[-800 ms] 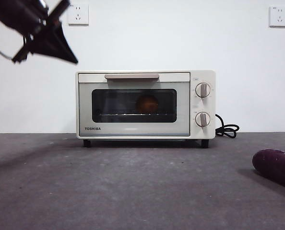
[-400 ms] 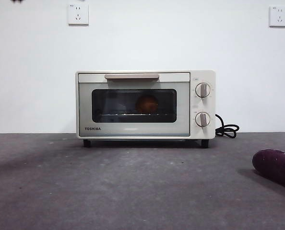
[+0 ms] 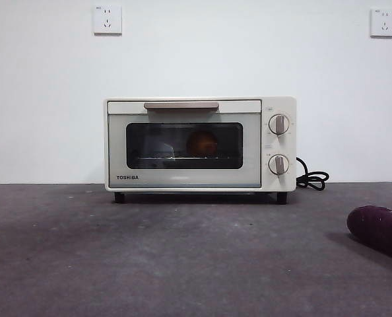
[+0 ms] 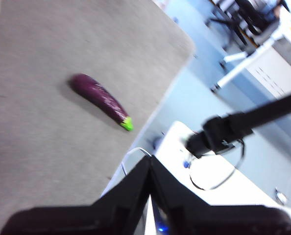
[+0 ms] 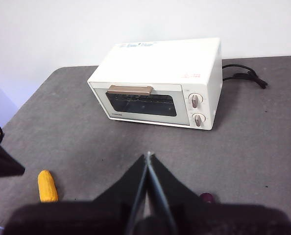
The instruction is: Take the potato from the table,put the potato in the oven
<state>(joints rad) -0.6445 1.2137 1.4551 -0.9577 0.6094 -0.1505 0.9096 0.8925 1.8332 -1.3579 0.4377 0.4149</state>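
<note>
Potato point(image 3: 202, 143) sits inside the oven point(image 3: 199, 144) behind its closed glass door — we see it as an orange blur on the rack. Left tool point(image 4: 150, 164) and right tool point(image 5: 148, 159) both hang above the worktop point(image 3: 183, 251) with jaws pressed together, holding nothing — a purple eggplant point(image 4: 99, 99) lies apart on the worktop.

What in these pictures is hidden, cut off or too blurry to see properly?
- The potato: front view, only a dim orange shape behind the oven door's dark glass; in the right wrist view I can't find it.
- The purple vegetable: front view, cut off by the right edge; right wrist view, mostly behind the right gripper.
- Knob markings: too small in either view.
- Left wrist view: blurred; the left gripper is off the table.
</note>
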